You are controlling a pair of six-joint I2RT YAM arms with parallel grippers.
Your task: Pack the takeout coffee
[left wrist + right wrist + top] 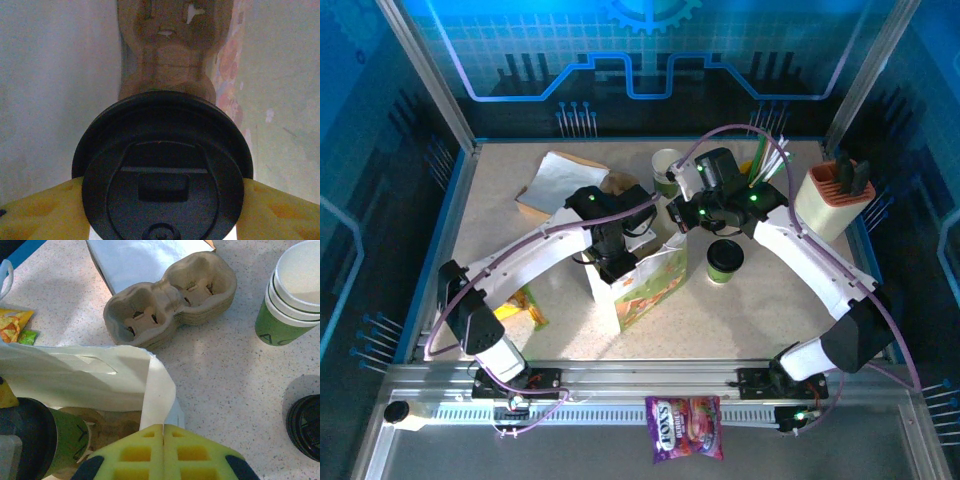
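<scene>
The left pincer (160, 215) pinches one coffee cup (162, 170) by its sides, down inside the paper bag (650, 285) (a brown cup tray (170, 50) lies below it). The right pincer (163, 437) is squeezed tight on the bag's top edge. The other coffee cup (725, 258) stands on the counter (750, 310) just beside the bag. Farther back sit stacked cups (667, 170).

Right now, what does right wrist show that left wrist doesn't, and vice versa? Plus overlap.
Right wrist extra: stacked brown moulded-pulp cup carriers, stacked empty white-and-green paper cups, second round black plastic lid on the table, yellow snack packet. Left wrist extra: top face of the gripped cup's round black plastic lid, between yellow fingers. Both: white paper bag, green-sided paper cup inside it, brown pulp carrier below.
</scene>
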